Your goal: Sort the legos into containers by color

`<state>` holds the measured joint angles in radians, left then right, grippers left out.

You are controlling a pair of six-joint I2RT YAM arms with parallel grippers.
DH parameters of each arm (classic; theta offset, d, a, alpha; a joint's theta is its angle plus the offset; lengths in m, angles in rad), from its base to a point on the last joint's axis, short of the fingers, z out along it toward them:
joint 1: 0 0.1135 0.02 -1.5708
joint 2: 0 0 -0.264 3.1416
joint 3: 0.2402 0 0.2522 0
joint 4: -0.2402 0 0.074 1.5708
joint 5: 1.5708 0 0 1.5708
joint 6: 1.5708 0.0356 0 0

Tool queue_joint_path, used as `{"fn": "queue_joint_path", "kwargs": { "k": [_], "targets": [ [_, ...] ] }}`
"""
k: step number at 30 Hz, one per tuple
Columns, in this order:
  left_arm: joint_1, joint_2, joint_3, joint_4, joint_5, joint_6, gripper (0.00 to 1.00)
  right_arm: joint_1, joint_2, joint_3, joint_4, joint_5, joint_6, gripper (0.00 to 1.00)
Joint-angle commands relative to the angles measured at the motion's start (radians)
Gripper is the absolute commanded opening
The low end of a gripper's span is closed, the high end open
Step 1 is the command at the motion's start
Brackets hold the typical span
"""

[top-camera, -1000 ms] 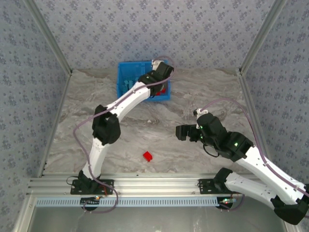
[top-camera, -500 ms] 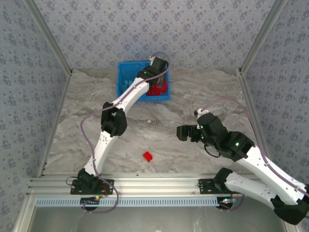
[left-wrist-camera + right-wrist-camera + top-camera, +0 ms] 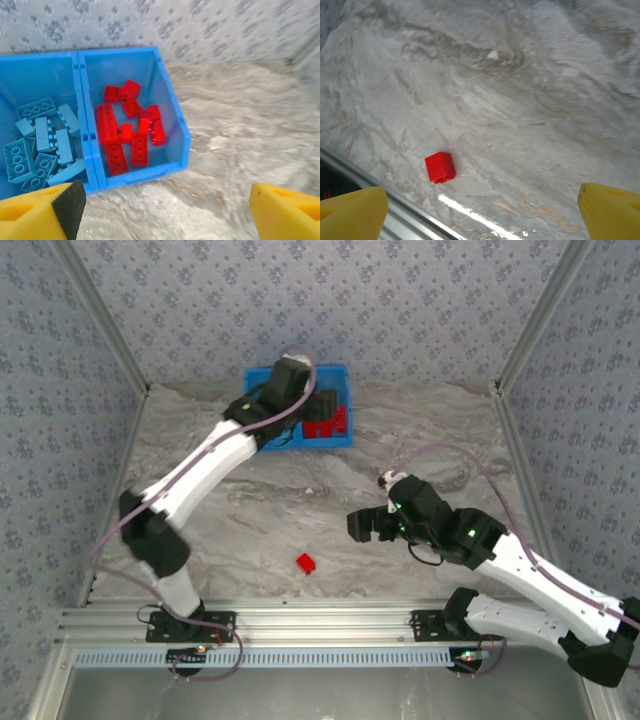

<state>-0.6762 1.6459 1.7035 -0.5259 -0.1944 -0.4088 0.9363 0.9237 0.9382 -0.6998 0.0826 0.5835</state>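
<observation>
Leaving the bin [image 3: 120, 50], one brick to go
The left gripper [image 3: 162, 215] is pulling back, fingers wide apart and empty; the right gripper [image 3: 480, 215], also wide, is leaning over the last red brick [image 3: 440, 167] on the table [image 3: 545, 100].

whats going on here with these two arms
Lego sorting by colour is nearly done. The left hand hovers open at the blue bin, with red bricks in one compartment and light blue bricks in the other. The right hand hangs open near one loose red brick on the table.
</observation>
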Motion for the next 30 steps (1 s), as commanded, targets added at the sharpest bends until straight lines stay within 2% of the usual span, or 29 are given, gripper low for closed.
{"fn": "queue_joint_path", "kwargs": {
  "k": [1,4,8,16,19,23,30],
  "targets": [
    [0.007,-0.214,-0.221,0.045,0.108,-0.001,0.89,0.084,0.072,-0.027,0.083,-0.025,-0.017,1.0],
    [0.007,-0.415,-0.414,0.057,0.131,-0.017,0.92,0.17,0.188,-0.015,0.135,-0.021,-0.033,1.0],
    [0.007,-0.655,-0.593,-0.018,0.136,-0.067,0.97,0.287,0.368,0.03,0.153,0.073,-0.061,1.0],
    [0.007,-1.04,-0.824,-0.218,0.093,-0.183,0.99,0.374,0.699,0.145,0.179,0.183,-0.073,0.96],
    [0.007,-1.11,-0.842,-0.297,0.125,-0.215,0.99,0.375,0.778,0.164,0.218,0.172,-0.073,0.87],
    [0.007,-1.146,-0.866,-0.367,0.155,-0.256,0.99,0.378,0.844,0.179,0.241,0.161,-0.068,0.67],
    [0.006,-1.17,-0.935,-0.314,0.165,-0.288,0.99,0.378,0.847,0.178,0.238,0.166,-0.035,0.41]
  ]
}}
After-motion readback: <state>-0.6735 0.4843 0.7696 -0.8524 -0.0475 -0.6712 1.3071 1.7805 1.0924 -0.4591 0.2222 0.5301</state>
